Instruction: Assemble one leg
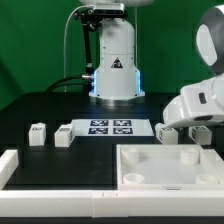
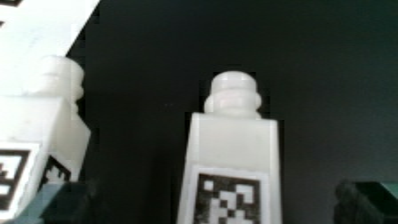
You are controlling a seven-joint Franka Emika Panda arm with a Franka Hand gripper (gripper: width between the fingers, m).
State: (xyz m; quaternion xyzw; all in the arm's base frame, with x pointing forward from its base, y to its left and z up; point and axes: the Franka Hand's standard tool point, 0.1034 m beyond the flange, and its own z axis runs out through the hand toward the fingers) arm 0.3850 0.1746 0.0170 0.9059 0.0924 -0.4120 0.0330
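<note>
**Ann:** White plastic on black: a loose leg (image 1: 38, 132) and its twin leg (image 1: 63, 135) lie off the marker board (image 1: 110, 127) on the exterior view's left. The gripper (image 1: 178, 128) is low on the right, by the tray part (image 1: 150, 178).

**Ben:** On the wrist view, the leg (image 2: 231, 150) lies flat between the fingertips (image 2: 365, 200), untouched, and the claw is spread wide. A neighbour leg (image 2: 45, 110) lies beside it.

- You see a dark counter (image 1: 60, 105) under even light, with only faint shadows; the white tray (image 1: 165, 165) glares, nearly featureless.
- A blue glow marks the arm's base (image 1: 115, 85) for you.
- Your wrist view is soft: the leg (image 2: 231, 150) blurs at its edges, its tag (image 2: 222, 200) smeared.
</note>
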